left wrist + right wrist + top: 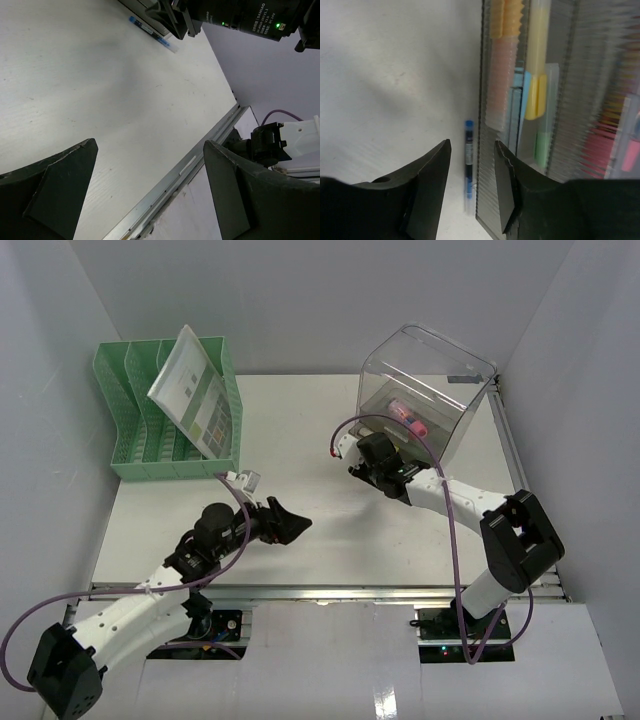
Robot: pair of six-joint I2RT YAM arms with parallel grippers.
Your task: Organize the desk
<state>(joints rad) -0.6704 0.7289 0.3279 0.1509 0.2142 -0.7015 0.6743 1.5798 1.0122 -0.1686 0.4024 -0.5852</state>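
The white desk (330, 530) carries a thin clear tube with a blue cap (469, 135). It lies flat against the wall of the clear plastic box (560, 100). My right gripper (472, 144) hovers over the tube with its jaws apart, one finger on each side, neither touching it. From above, the right gripper (360, 460) sits at the box's front left corner and hides the tube. My left gripper (297, 525) stands wide open and empty over the desk's middle. In the left wrist view the left gripper (150, 144) frames bare desk, with the tube (150, 31) far ahead.
A green slotted file rack (150, 430) at the back left holds a leaning printed sheet (195, 390). The clear box (425, 390) at the back right holds pink, yellow and green stationery. An aluminium rail (170, 180) runs along the desk's front edge.
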